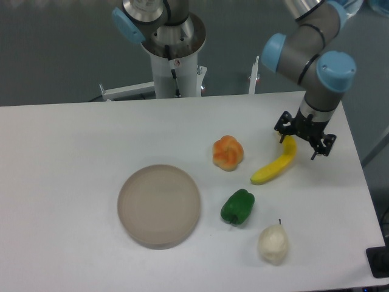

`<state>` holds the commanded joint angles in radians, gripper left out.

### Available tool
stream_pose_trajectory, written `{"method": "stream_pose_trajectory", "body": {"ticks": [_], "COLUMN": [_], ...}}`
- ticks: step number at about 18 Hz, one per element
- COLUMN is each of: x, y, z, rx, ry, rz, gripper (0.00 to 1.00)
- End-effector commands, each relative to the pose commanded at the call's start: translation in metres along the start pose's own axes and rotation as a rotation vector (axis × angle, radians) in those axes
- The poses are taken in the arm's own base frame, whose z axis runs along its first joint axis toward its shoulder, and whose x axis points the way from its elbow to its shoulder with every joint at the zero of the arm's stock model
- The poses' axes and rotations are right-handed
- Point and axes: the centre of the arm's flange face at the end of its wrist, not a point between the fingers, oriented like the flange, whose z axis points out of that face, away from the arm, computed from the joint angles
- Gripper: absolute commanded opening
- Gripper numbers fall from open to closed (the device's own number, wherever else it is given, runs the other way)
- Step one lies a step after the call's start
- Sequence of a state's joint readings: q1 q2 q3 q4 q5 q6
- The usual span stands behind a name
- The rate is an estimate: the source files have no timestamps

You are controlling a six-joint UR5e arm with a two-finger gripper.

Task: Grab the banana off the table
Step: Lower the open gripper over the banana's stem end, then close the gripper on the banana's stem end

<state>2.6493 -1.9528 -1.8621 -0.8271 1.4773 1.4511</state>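
Note:
The yellow banana [275, 166] lies on the white table [73, 152] at the right, running from lower left to upper right. My gripper [304, 137] points down over the banana's upper right end. Its black fingers [282, 129] stand spread apart on either side of that end. The banana still rests on the tabletop, and its top tip is partly hidden by the gripper.
An orange-and-cream bun-shaped fruit [228, 152] sits left of the banana. A green pepper [237, 207] and a pale pear [273, 244] lie in front of it. A round beige-grey plate [158, 205] is at centre front. The table's right edge is close to the gripper.

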Motion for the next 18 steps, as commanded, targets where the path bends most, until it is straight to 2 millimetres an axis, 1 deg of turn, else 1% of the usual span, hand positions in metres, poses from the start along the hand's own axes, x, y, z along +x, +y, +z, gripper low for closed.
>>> {"method": "stream_pose_trajectory", "body": {"ticks": [1,3,4,5,10,14,15,17,18], "x": [-0.001,-0.001,-0.001,-0.001,-0.001,0.000,-0.001,-0.001,0.000], "y": [-0.003,-0.004,-0.004,-0.004,-0.003,-0.006,-0.006,-0.006,-0.006], "z": [0.003,0.006,0.008,0.015,0.028,0.035,0.034,0.036,0.037], "rx": [0.002,0.002,0.000,-0.002,-0.006,-0.006,-0.005,-0.006,-0.006], "ry": [-0.016,-0.016,-0.013,-0.003,0.010,0.009,0.006,0.009,0.012], "rz": [0.012,0.037,0.084,0.104,0.100,0.097,0.098,0.098,0.097], "gripper": [1.00,1.00,1.00,1.00,1.00,1.00,0.98,0.78,0.65]}}
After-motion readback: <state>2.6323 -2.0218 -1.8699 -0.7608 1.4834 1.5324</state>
